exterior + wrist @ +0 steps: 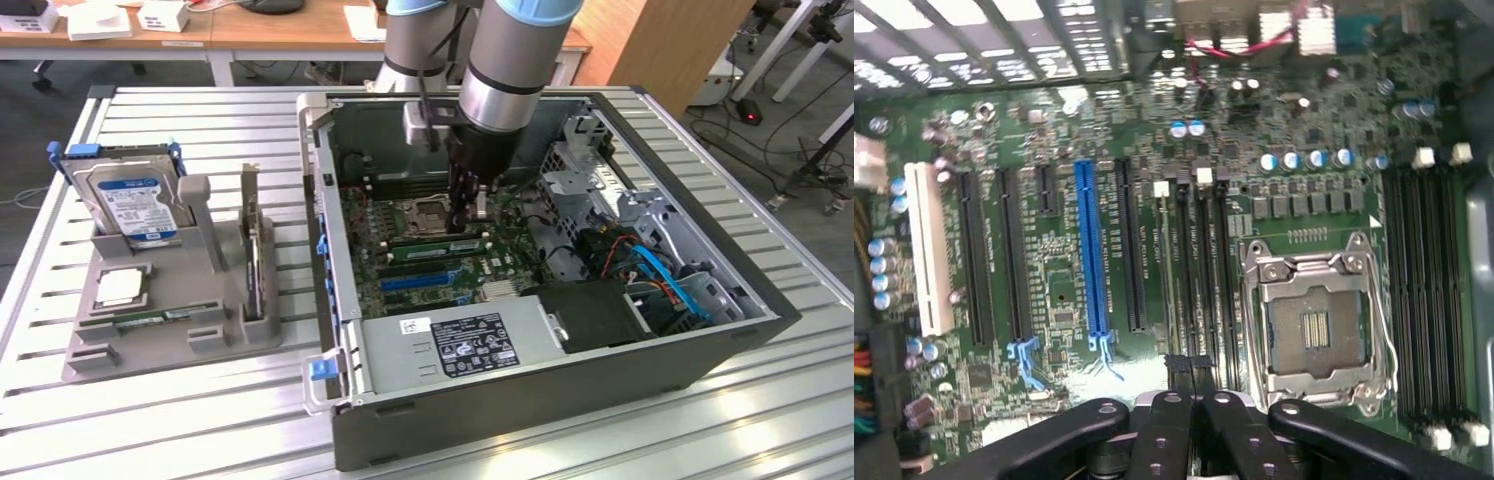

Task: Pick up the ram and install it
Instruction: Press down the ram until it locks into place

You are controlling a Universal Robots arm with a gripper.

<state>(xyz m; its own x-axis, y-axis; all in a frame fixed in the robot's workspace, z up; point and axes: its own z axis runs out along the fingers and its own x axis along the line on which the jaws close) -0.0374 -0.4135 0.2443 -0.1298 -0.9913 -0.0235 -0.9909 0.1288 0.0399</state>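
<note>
The ram lies lengthwise inside the open computer case, along the memory slots just beside the empty processor socket. Its long edge runs parallel to the slots, which is the only alignment in which its contacts can enter a slot.

The gripper stands upright over the end of the ram nearer the exterior view's right. The jaws are fully closed, with the fingers drawn together. Nothing is held between the fingers in the wrist view. They do not pinch the ram; whether they press on its top edge cannot be told. Judged from the pose, the arm comes straight down so that force acts along the slot walls rather than across the board.

Outside the case, a second green stick stands on its long edge in the grey holder on the slatted table, well apart from the work. A hard drive stands upright in the same holder.
</note>
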